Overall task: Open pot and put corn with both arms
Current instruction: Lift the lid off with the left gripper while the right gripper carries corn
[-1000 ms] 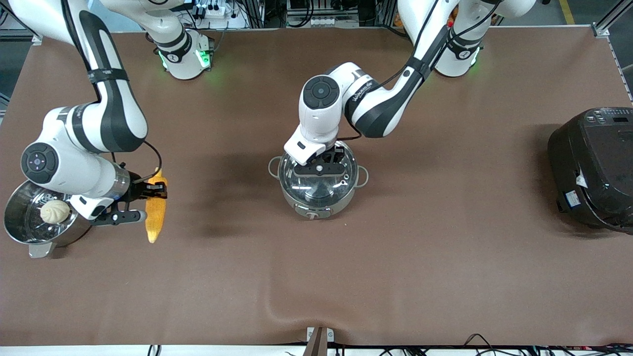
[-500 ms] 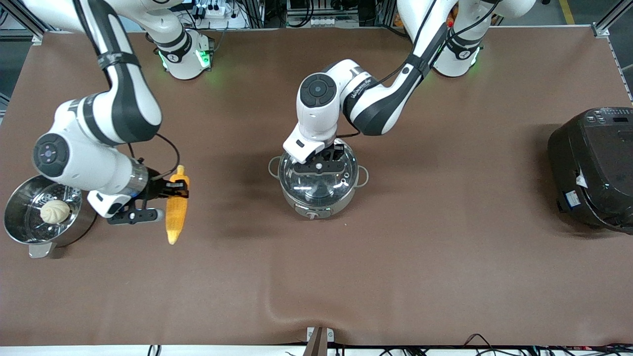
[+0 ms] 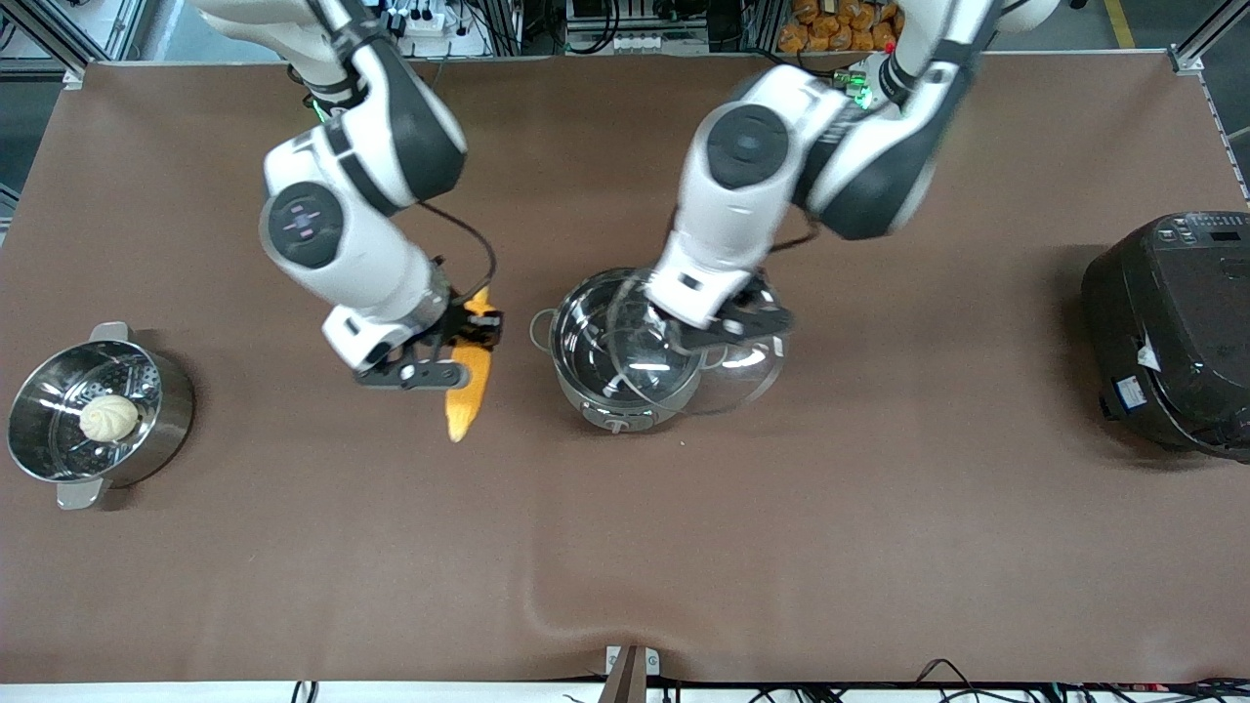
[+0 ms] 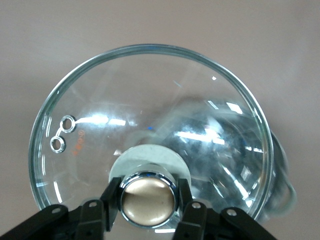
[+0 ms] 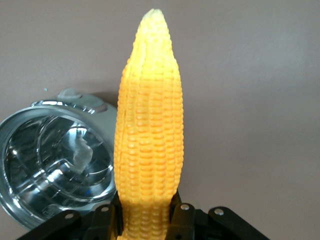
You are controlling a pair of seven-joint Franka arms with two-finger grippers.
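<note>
Lifted since before – lid in left gripper; corn in right gripper.

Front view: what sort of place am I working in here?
Probably a robotics lab staged as a kitchen: a brown-covered table, a pot, a steamer pot and a black cooker, with aluminium framing and cables around the table.

Pot mouth mostly uncovered; lid, clamped in left gripper, overlaps rim from about 3 o'clock. Right gripper, clamped on corn, over bare table at pot's 9 o'clock. Wide bare table at 6 o'clock. Steamer and cooker at table ends, well apart.
</note>
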